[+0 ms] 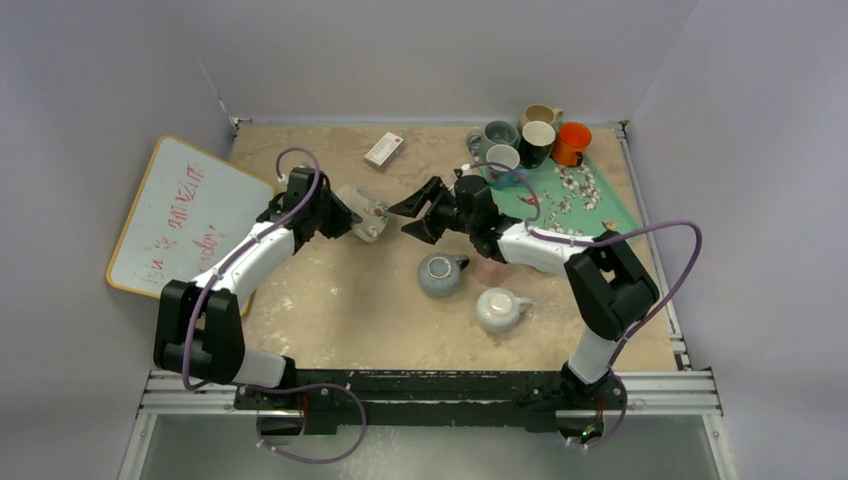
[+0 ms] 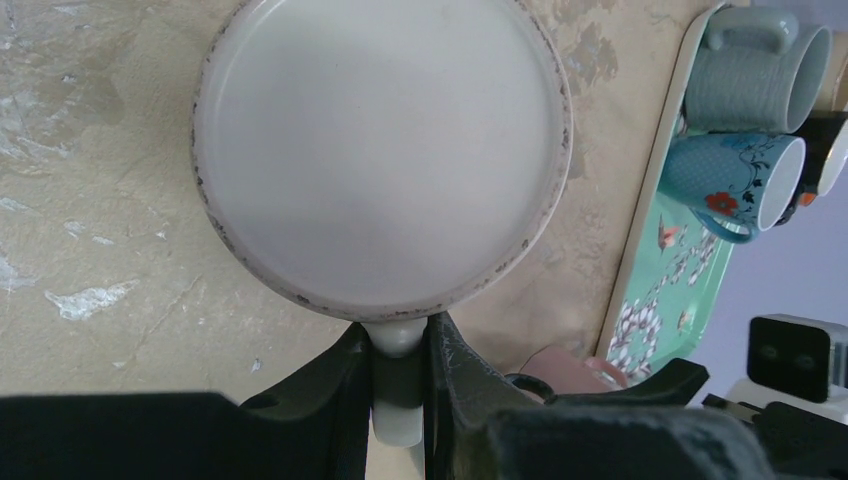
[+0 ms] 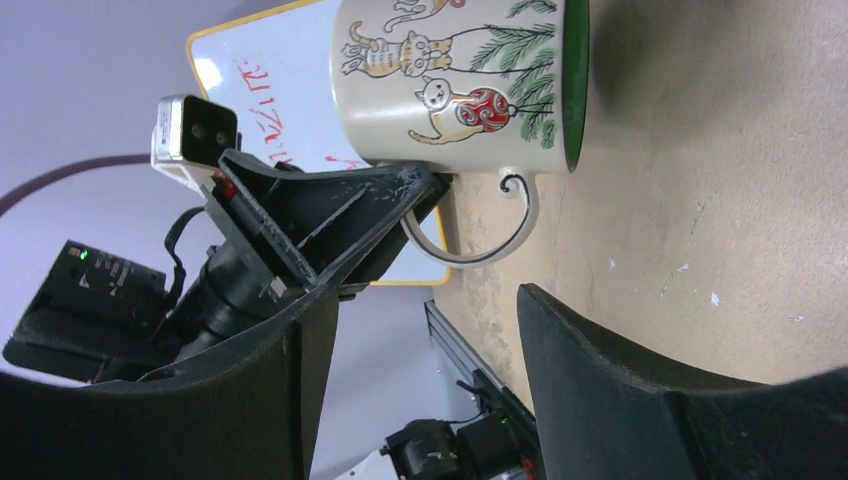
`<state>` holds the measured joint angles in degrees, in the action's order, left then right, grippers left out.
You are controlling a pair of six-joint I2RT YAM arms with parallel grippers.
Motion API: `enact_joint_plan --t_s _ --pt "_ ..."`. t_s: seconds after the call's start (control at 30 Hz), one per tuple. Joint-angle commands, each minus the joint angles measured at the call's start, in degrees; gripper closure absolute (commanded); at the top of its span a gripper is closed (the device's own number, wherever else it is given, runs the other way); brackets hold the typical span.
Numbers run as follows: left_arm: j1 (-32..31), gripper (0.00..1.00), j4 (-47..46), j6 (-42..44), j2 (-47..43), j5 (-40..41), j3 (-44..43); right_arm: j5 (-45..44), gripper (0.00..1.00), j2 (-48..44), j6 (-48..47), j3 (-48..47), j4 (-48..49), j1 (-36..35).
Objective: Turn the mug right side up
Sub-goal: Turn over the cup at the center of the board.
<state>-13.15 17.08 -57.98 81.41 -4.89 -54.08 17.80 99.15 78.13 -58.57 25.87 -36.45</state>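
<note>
Left claw (image 2: 398, 345) clamped tight on handle (image 3: 500, 230) of cream ceramic mug with cat-and-pine print (image 3: 450, 80). Mug on its side over bench (image 1: 330, 300), left of centre, base facing left wrist camera. Right claw (image 3: 425, 300) wide open just beside mug, holding nothing. Mug top cropped in right wrist view; can't tell if rim touches bench.

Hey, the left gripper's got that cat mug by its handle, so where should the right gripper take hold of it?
Probably the free part of the handle, near the rim, one finger on each side of it. The left gripper is shut on the handle, but much of the loop is still free, and the open right gripper faces the cat mug from its free side.
</note>
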Motion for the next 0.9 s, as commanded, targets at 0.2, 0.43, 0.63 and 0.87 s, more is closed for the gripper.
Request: enact_joint_plan --t_s 0.2,0.43,0.63,0.87 --pt "1.54 1.0 -12.96 -5.94 -5.35 -2.84 -1.29 2.24 0.33 3.78 4.47 -5.17 3.57 -0.89" --pt "1.7 1.0 -14.42 -7.11 -6.11 -2.02 -0.89 3.03 0.36 5.55 3.87 -7.84 2.41 -1.13" --pt "2.42 1.0 -18.14 -8.64 -7.64 -2.41 -0.23 7.4 0.34 7.3 2.66 -8.23 3.91 -1.0" --pt "2.43 1.0 -20.23 -10.59 -10.11 -2.94 -0.37 9.79 0.34 8.44 1.13 -9.51 7.56 -0.85"
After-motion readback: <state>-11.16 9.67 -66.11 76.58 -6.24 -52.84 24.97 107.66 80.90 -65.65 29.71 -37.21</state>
